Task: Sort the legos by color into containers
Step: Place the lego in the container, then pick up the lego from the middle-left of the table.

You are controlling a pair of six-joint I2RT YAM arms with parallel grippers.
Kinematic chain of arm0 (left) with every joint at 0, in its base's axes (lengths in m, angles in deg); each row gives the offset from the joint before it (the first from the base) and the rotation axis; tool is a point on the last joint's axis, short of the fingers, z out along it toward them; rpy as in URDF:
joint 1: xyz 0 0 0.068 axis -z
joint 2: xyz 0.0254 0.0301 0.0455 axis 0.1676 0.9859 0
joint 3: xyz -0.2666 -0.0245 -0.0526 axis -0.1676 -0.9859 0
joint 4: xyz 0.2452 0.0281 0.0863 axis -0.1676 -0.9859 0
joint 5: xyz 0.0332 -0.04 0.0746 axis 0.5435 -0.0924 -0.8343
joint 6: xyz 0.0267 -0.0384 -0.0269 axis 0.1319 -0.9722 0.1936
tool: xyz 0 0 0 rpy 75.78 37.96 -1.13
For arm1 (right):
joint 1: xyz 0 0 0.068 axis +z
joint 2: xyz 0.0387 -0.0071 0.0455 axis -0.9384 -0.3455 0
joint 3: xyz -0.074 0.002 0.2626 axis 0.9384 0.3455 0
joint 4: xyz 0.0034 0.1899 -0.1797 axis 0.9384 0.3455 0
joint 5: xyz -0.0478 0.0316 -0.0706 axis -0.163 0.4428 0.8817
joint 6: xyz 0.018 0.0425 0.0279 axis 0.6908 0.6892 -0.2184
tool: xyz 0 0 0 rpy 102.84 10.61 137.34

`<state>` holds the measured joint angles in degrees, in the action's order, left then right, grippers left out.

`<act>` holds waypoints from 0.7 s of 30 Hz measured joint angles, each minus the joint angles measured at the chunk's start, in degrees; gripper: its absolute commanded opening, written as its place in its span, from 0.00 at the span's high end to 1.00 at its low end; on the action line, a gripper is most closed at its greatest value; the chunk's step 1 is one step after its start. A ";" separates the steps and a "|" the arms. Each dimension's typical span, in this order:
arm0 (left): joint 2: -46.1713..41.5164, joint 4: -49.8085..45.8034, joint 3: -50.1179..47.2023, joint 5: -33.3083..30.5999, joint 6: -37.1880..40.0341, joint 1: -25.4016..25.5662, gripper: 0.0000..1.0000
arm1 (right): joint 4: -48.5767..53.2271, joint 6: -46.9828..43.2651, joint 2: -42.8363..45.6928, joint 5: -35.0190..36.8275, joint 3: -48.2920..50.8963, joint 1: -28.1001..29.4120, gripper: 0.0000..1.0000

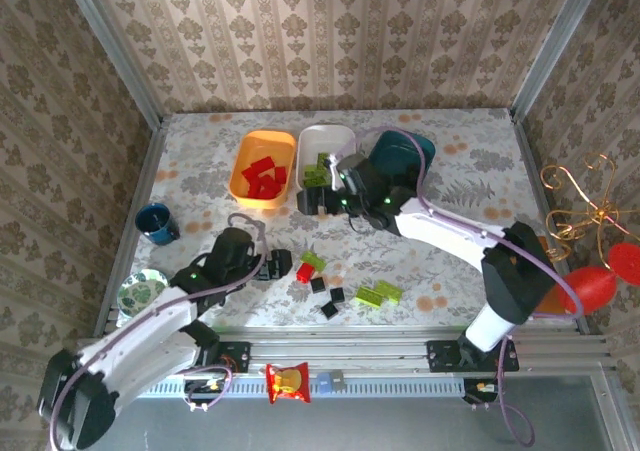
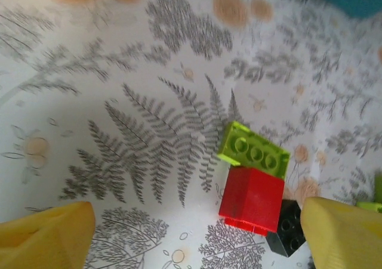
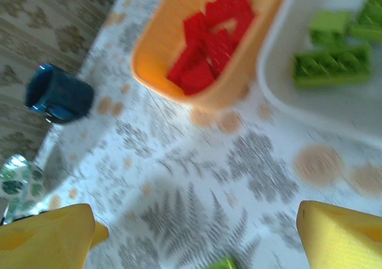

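1. The left gripper (image 2: 194, 221) hangs low over the fern-patterned table (image 2: 149, 102). Its two yellow fingers (image 2: 48, 236) stand wide apart and nothing is between them
2. Just ahead of it lies a small blocky red plastic brick (image 2: 252, 200), closer to the finger at the right of the left wrist view than to the other one. This red brick touches a translucent lime green plastic brick (image 2: 253, 151) on its far side and a small black plastic brick (image 2: 289, 228) at its near right corner
3. The red brick looks almost square from above, so I cannot give it a clear long axis. The lime green brick runs slantwise, from upper left to lower right in that view
4. The right gripper (image 3: 194, 221) is also spread and empty. It hovers near the shallow orange plastic tray (image 3: 155, 60), which holds red bricks, and the shallow white plastic tray (image 3: 334, 105), which holds lime ones. The dark teal plastic tray (image 1: 415, 151) stands beside the white tray, partly behind the right arm
5. More loose black bricks (image 1: 337, 295) and loose lime bricks (image 1: 368, 297) lie on the table between the arms
6. In my judgement the left arm is clearly the nearer one for the red brick. Its fingers should first shift toward that brick to centre on it, and then close without catching the two neighbours that touch it
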<state>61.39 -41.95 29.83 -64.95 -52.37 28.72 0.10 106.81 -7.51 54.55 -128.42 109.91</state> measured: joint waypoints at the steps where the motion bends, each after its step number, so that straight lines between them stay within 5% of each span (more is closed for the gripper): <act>1: 2.49 0.52 0.55 0.66 0.33 0.90 0.15 | 0.00 0.15 1.51 0.52 2.56 0.00 0.11; 10: 16.61 1.51 7.76 1.18 4.44 8.61 0.30 | 0.46 2.40 14.73 5.09 19.02 0.00 0.11; 21: 28.39 1.09 12.37 -2.19 7.37 11.87 0.43 | 0.44 3.65 21.29 7.56 21.88 0.00 0.11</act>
<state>89.78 -40.86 42.20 -67.14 -45.00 40.59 0.53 110.46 13.78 62.11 -106.54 109.91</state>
